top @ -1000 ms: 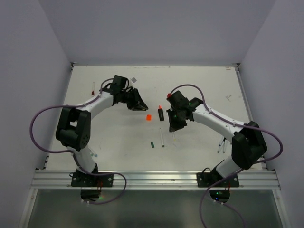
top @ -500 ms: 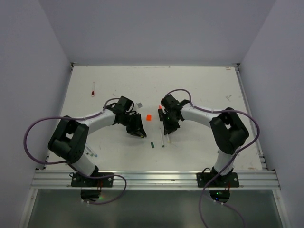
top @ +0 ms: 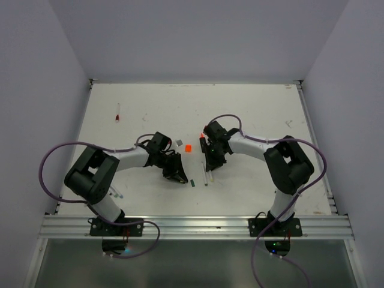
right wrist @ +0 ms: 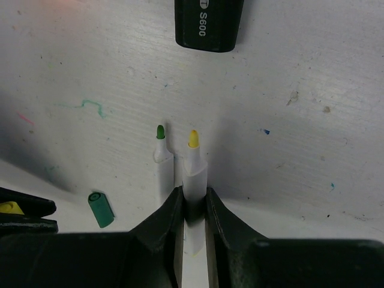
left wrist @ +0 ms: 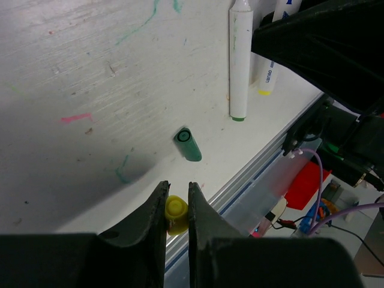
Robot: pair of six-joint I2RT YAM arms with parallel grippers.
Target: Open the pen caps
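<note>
**Mid-bench: yellow cap and its pen, one pinched by each arm**

At the centre of the bench [top: 252, 108], the L fingers [left wrist: 150, 219] are pinching the yellow cap [left wrist: 175, 211] by its sides, low over the surface. The cap is clear of any pen.

Just to the right, the R fingers [right wrist: 167, 222] are pressed onto the white barrel of the yellow-tipped pen [right wrist: 193, 157]. Its tip is bare & points to the far side.

Just beside it on the left lies the green-tipped pen [right wrist: 161, 157], also uncapped, parallel to it & flat on the bench. The green cap [left wrist: 188, 145] lies on its own btw. the L fingers and the two pens, towards the near side, touching neither pen.

The black marker [right wrist: 210, 24] sits just beyond the pen tips on the far side. The orange cap [top: 187, 147] lies just left of it, not touching.

Far left on the bench there's one more pen w/ a red end [top: 117, 112], well apart from the rest.
</note>
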